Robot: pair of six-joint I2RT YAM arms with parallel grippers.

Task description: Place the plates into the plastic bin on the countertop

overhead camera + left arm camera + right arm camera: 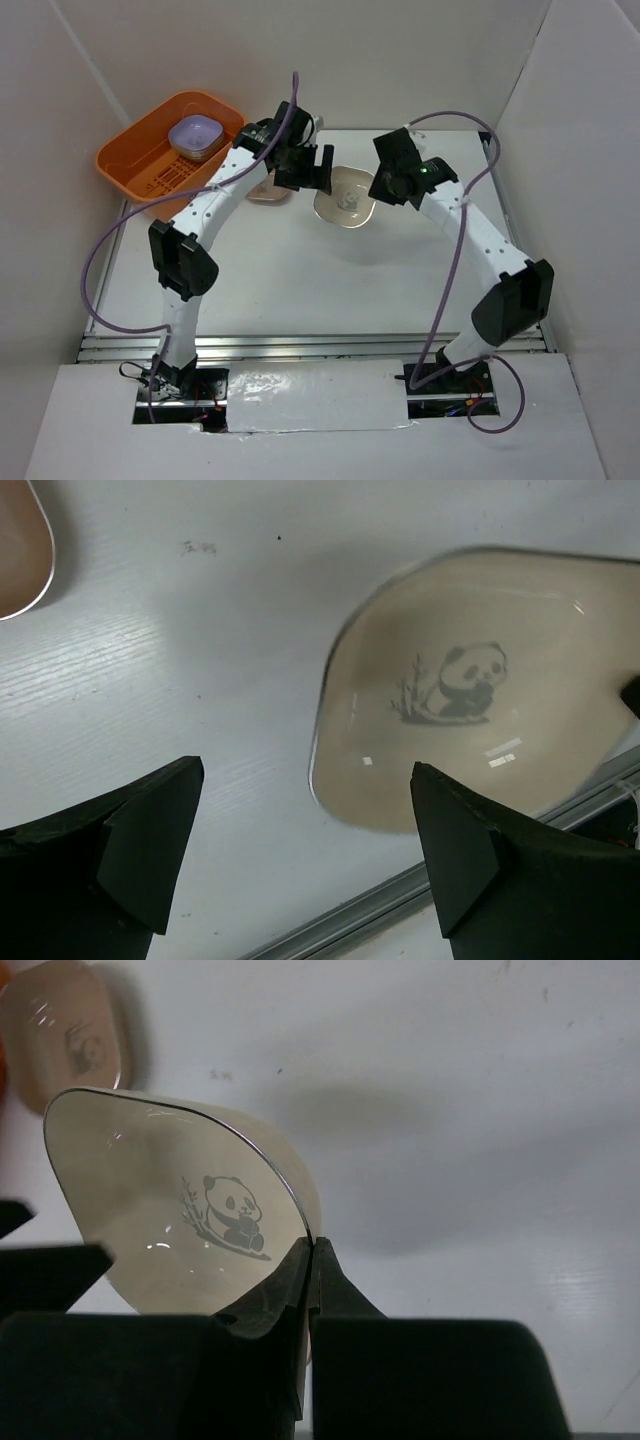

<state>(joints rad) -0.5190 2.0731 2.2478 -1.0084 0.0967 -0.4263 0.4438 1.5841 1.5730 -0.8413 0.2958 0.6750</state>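
My right gripper is shut on the rim of a cream plate with a panda print and holds it tilted above the white countertop; the plate also shows in the top view and the left wrist view. My left gripper is open and empty, just left of that plate, in the top view. A brown plate lies flat under the left arm. The orange plastic bin at the back left holds a lavender plate.
Grey walls enclose the table on the left, back and right. A metal rail runs along the front edge. Purple cables loop off both arms.
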